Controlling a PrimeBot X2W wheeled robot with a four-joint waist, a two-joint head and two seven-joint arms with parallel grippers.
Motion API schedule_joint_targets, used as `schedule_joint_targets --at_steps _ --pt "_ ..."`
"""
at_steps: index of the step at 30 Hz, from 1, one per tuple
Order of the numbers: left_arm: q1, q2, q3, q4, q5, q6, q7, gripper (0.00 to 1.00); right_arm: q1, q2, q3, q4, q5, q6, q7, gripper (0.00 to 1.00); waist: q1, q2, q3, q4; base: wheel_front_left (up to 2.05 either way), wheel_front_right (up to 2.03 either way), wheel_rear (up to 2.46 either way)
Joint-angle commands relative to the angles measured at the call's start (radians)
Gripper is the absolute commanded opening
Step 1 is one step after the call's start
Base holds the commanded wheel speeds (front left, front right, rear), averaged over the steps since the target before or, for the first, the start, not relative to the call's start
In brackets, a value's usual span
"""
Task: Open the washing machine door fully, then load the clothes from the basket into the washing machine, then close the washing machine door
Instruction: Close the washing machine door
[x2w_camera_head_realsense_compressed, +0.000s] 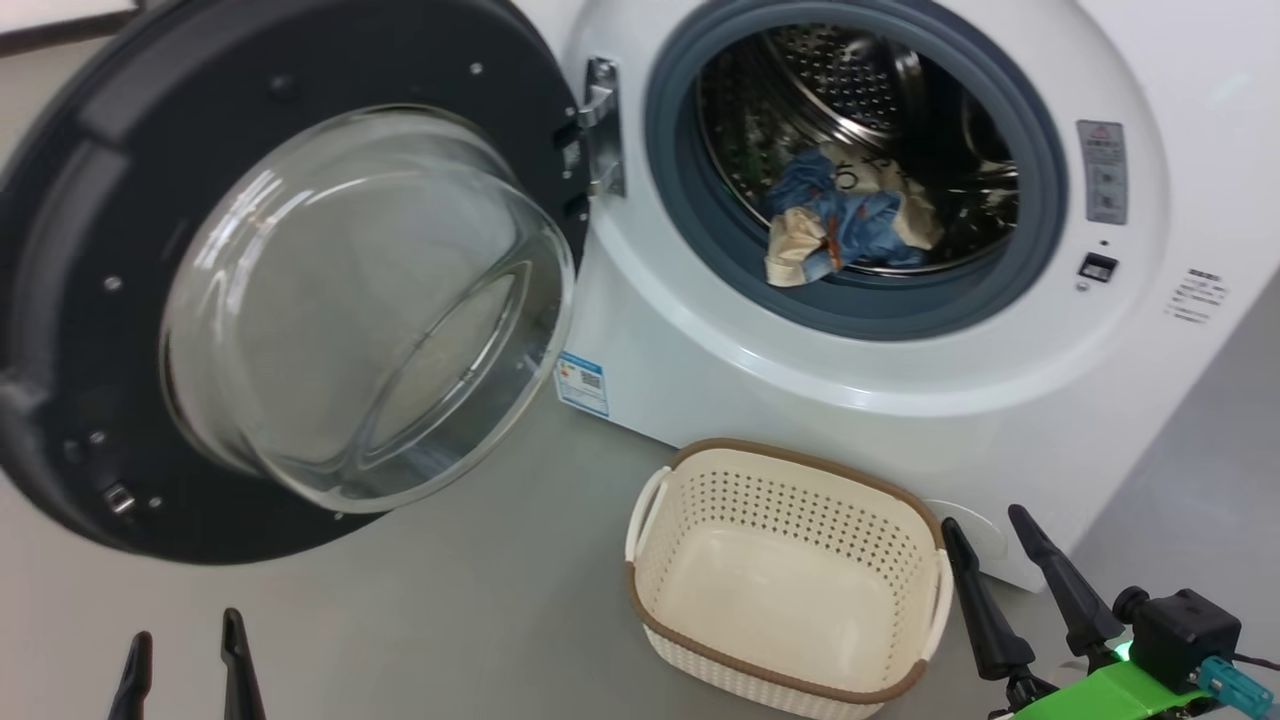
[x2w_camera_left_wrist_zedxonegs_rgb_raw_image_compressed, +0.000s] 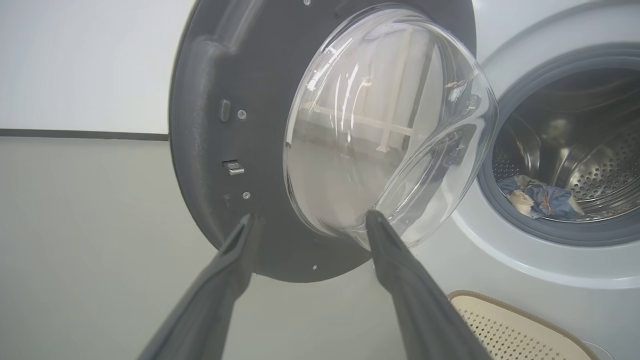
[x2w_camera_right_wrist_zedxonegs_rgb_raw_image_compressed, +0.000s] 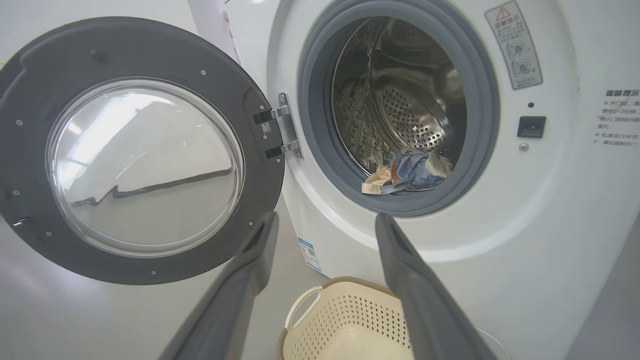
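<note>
Head view: washing machine door (x2w_camera_head_realsense_compressed: 90, 300) swung wide open to the left of the washing machine (x2w_camera_head_realsense_compressed: 700, 380), hanging on its hinge (x2w_camera_head_realsense_compressed: 603, 125), glass bowl (x2w_camera_head_realsense_compressed: 360, 300) bulging toward the camera. Clothes (x2w_camera_head_realsense_compressed: 845, 220), blue and cream bundle, lie inside the drum (x2w_camera_head_realsense_compressed: 840, 80) at the front, low, just behind the grey gasket (x2w_camera_head_realsense_compressed: 690, 200). Basket (x2w_camera_head_realsense_compressed: 790, 470) stands on the floor (x2w_camera_head_realsense_compressed: 450, 620) just in front of the machine, below the opening, empty. Blue-and-white sticker (x2w_camera_head_realsense_compressed: 582, 383) low on the machine front, near the door's edge. Left gripper (x2w_camera_head_realsense_compressed: 186, 625) at bottom left, fingers apart, nothing between them, below the door and not touching it. Right gripper (x2w_camera_head_realsense_compressed: 984, 516) at bottom right, just beside the basket's right end, fingers spread, holding nothing.

Left wrist view: the two dark fingers stand wide apart, empty. Their tips line up with the door's lower black rim and the bottom of the glass bowl; contact cannot be told. Clothes sit in the drum at right. A corner of the basket shows at bottom right.

Right wrist view: fingers wide apart, empty, pointing at the machine front. Basket lies below, between them, empty. Door open at left, clothes on the drum's front lip.
</note>
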Motion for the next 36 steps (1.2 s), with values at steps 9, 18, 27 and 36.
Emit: schedule_joint_targets --at_steps 9,18,27,36 --pt "0.004 0.007 0.048 -0.055 0.001 0.022 -0.006 1.0 -0.043 -0.024 0.04 -0.016 0.009 0.004 -0.008 1.0 0.0001 -0.0001 0.003 0.045 0.0 0.0 0.0" --pt "-0.003 0.007 0.052 -0.07 -0.029 0.032 -0.006 1.0 -0.036 -0.018 0.032 -0.018 0.01 0.004 -0.008 1.0 0.0001 -0.0001 0.006 0.045 0.0 0.0 0.0" --pt "-0.097 0.022 0.123 -0.144 -0.229 -0.01 -0.006 0.0 -0.022 -0.009 0.018 -0.028 0.004 0.004 -0.008 1.0 0.0001 -0.0001 0.017 0.032 0.0 0.0 0.0" --pt "-0.404 0.267 0.218 -0.116 -0.591 -0.026 0.111 0.0 -0.03 -0.002 0.028 -0.027 0.005 0.004 -0.008 1.0 0.0001 -0.0001 0.043 -0.008 0.0 0.0 0.0"
